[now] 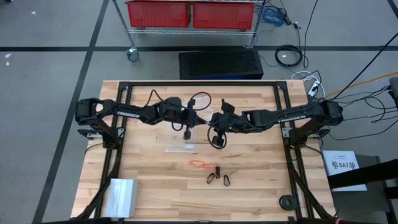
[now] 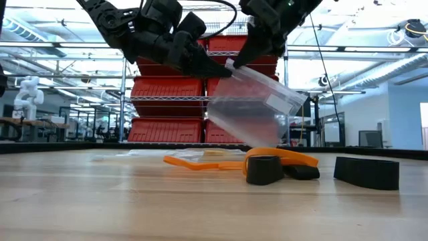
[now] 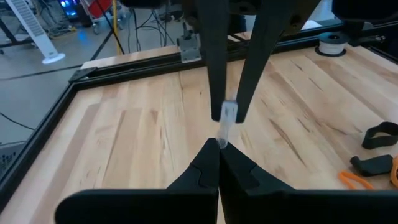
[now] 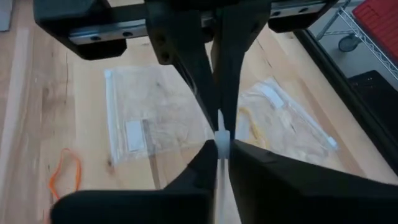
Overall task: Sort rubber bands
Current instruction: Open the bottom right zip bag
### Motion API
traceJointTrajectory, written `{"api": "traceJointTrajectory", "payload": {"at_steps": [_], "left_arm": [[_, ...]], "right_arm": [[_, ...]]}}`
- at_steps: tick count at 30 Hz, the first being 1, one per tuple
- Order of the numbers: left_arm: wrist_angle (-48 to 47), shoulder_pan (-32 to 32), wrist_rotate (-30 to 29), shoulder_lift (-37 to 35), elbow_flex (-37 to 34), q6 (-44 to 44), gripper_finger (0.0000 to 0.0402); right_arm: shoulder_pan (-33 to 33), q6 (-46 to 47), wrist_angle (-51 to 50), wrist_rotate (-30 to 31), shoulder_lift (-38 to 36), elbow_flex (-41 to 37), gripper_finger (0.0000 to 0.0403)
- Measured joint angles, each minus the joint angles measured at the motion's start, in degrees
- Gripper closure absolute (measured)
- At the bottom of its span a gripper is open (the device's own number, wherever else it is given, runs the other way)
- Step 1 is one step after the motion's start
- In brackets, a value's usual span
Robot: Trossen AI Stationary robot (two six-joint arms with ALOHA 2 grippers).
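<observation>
A clear plastic bag (image 2: 257,107) hangs in the air over the middle of the table, held at one top corner by both grippers. My left gripper (image 2: 224,69) reaches in from the left and my right gripper (image 2: 237,62) from the upper right; both are shut on it. The rubber bands lie loose on the wood nearer the front edge: an orange one (image 1: 199,163), a dark and tan one (image 1: 212,177) and a black one (image 1: 227,180). Two more clear bags (image 4: 155,124) (image 4: 286,118) lie flat under the grippers, one with a yellowish band (image 4: 252,124) inside. My left gripper pinches the bag's top edge (image 3: 221,138) between its two fingers. The fingers come nearly level from the table's left. The bag hangs below them, clear of the table. My right gripper pinches the same top edge at the zip strip (image 4: 221,138), just beside the left fingers. Its fingers (image 2: 251,47) slant down from above on the table's right. The bag hangs tilted below.
A pale grey-white box lies at the front left corner and a small black round thing (image 1: 287,201) at the front right. A black frame (image 1: 199,83) runs round the table. Bare wood lies to the left and right of the bands.
</observation>
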Motion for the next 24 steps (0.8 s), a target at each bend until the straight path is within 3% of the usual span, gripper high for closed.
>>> {"api": "traceJointTrajectory", "payload": {"at_steps": [24], "left_arm": [[0.8,1.8,0.1,-0.8,0.0,-0.1,0.0402]], "right_arm": [[3.8,10.8,-22.4,0.0,-0.2,0.0,0.0398]]}}
